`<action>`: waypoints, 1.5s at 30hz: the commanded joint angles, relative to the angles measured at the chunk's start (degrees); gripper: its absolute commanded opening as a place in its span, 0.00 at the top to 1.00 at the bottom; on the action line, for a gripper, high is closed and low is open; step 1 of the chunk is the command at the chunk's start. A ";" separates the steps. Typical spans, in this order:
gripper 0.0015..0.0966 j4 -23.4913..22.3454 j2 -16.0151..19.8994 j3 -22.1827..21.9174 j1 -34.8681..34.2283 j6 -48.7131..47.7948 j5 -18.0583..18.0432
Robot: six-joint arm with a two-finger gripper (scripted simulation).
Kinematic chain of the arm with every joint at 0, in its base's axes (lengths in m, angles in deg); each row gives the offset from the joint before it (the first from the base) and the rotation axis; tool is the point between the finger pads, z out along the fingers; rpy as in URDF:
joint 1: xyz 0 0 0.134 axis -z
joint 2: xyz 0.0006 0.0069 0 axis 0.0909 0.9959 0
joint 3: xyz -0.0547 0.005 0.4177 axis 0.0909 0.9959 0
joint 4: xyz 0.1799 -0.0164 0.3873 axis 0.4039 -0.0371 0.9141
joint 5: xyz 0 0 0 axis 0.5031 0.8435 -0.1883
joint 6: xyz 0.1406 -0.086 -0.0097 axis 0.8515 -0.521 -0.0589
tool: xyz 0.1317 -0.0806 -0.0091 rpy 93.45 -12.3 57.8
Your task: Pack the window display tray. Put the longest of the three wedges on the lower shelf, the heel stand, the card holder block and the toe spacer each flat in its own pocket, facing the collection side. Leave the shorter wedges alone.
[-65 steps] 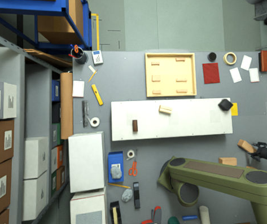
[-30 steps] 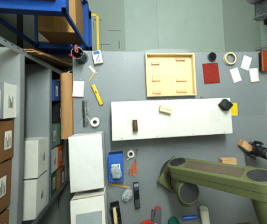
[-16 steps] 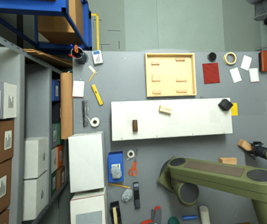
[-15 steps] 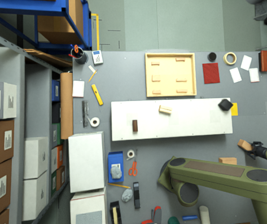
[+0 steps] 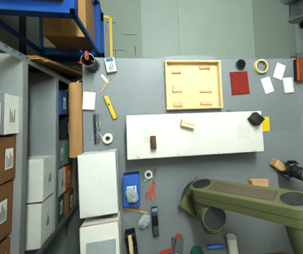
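At the table's right side, below the white shelf board (image 5: pixel 195 135), my gripper (image 5: pixel 284 168) has its fingers closed on a tan wooden wedge (image 5: pixel 277 164), held at the wedge's right end. A second tan wedge (image 5: pixel 258 182) lies just left of it, partly behind the arm. On the white board sit a small dark brown block (image 5: pixel 153 142), a pale slotted block (image 5: pixel 187 124) and a black block (image 5: pixel 255 118) at the right end. The yellow display tray (image 5: pixel 193 84) with several pockets lies above the board.
The table's right edge runs close beside the gripper. My own arm (image 5: pixel 247 197) spans the lower right of the table. A red mat (image 5: pixel 239 83), tape roll (image 5: pixel 260 66) and white cards (image 5: pixel 279 71) lie right of the tray; tools clutter the lower left.
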 commanded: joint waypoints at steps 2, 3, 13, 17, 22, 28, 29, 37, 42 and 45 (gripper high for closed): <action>0.93 0.00 0.00 0.00 0.00 0.00 -0.02; 0.93 0.00 0.01 0.00 0.00 0.00 -0.02; 0.93 0.00 0.02 0.02 0.00 0.00 -0.03; 0.93 0.00 -0.38 -0.33 0.00 0.00 0.69; 0.93 0.00 -2.16 -2.12 0.00 0.00 4.11; 0.93 0.00 -4.39 -5.44 0.00 0.00 9.63; 0.93 0.00 -4.62 -5.91 0.00 0.00 10.35; 0.93 0.00 -5.13 -7.06 -0.03 0.03 12.17; 0.93 0.03 -6.61 -4.97 -2.48 2.43 11.54; 0.93 0.04 -8.32 -2.56 -5.87 5.77 10.81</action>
